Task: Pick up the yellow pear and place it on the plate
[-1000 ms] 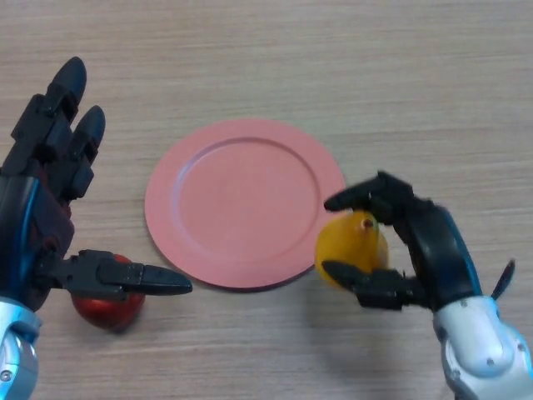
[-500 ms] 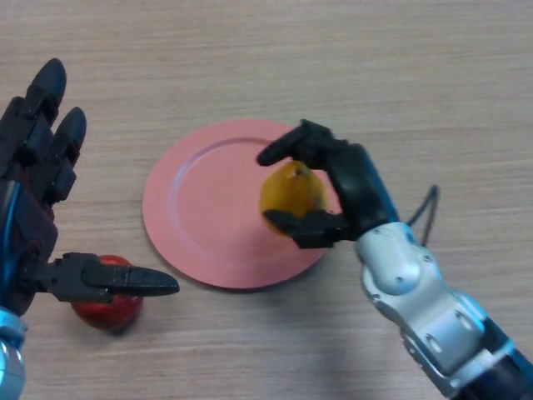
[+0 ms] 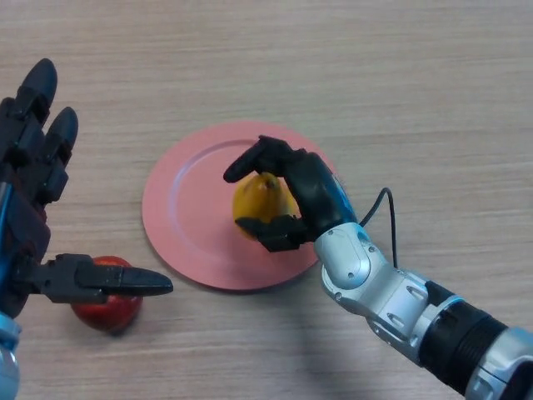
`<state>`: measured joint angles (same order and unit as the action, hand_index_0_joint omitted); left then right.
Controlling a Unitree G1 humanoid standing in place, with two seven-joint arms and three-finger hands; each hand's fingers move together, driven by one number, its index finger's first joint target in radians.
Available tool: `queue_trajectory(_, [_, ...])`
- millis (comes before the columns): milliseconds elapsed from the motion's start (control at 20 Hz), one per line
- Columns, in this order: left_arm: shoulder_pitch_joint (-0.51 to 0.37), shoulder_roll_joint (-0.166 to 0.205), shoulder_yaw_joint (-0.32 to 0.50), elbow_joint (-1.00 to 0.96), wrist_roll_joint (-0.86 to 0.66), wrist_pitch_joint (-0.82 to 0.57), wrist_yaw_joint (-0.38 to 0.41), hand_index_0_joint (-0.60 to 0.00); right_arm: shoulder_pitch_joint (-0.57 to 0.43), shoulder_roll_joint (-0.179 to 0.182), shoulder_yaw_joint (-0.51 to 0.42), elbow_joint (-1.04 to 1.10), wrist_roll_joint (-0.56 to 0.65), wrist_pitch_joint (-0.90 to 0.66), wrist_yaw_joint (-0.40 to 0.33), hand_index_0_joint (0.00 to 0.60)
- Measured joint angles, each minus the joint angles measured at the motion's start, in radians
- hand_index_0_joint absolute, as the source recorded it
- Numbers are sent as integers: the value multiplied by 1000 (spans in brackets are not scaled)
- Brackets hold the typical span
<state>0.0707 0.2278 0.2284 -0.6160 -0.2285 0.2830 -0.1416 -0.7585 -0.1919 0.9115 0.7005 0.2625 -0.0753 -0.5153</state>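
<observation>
The yellow pear (image 3: 258, 203) is over the middle-right of the pink plate (image 3: 185, 208), with my right hand (image 3: 310, 190) shut on it, fingers over its top and thumb under its front. I cannot tell whether the pear touches the plate. My left hand (image 3: 33, 200) is at the left edge, open, fingers straight and thumb stretched out to the right.
A red apple (image 3: 105, 303) lies on the wooden table at the lower left, just under my left thumb. My right forearm crosses the lower right corner.
My right hand has carried the pear from the plate's right rim leftward to over the plate's inner area. The left hand has barely shifted.
</observation>
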Motion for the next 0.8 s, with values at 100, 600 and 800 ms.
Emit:
queue_trajectory(100, [7,0,4,0,-1,-6,0,0,-5,0,13,-5,5,46,1,600])
queue_trajectory(600, [18,-1,21,-2,-1,-6,-6,0,13,0,-18,-125,39,186,67,0])
queue_trajectory(800, [20,-1,20,-5,-32,-6,-8,0,65,0,-161,-307,-45,213,94,0])
